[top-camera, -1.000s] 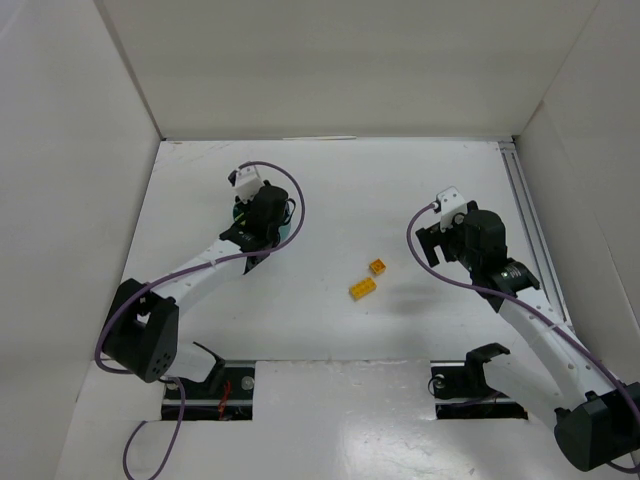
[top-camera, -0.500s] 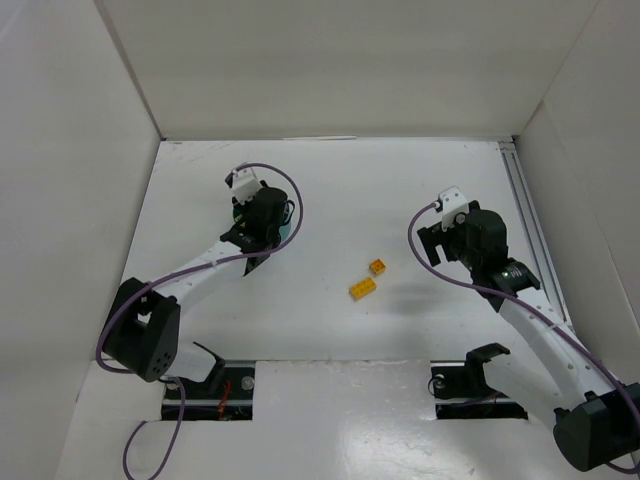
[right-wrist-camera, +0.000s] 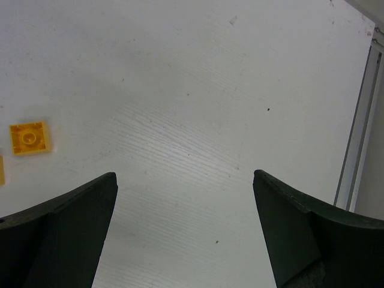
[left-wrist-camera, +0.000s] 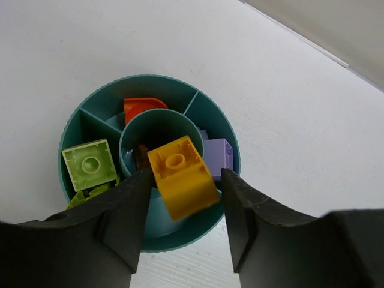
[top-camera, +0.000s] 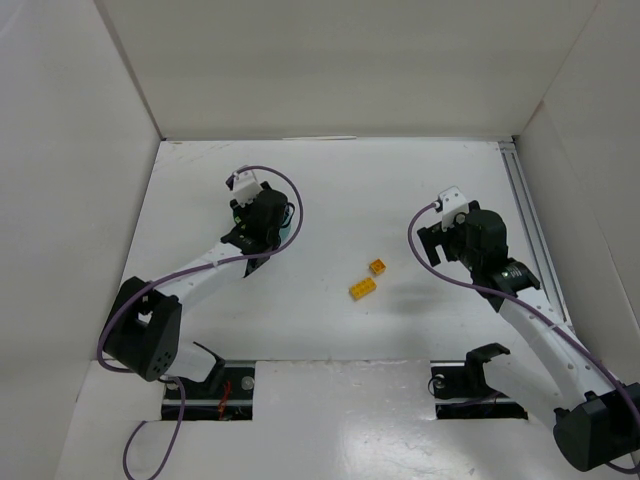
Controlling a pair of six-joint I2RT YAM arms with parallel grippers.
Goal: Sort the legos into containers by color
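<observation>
Top external shows white walls (top-camera: 340,70) around a seemingly scuffed table (top-camera: 330,190) bearing legos (top-camera: 363,288).

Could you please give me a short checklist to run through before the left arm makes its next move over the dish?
1. Yellow brick is over the teal dish: ok.
2. Left gripper is clear of that brick: cannot tell; its fingers flank it closely.
3. Right compartment lies beneath it: cannot tell; it overlaps the central cup and the dish's near side.
4. Sorted colours are kept apart: ok; green brick, orange-red piece and purple brick lie in separate compartments.
5. Right gripper is open and empty: ok.
6. All bricks are sorted: not ok; two loose yellow bricks lie outside the dish.
</observation>
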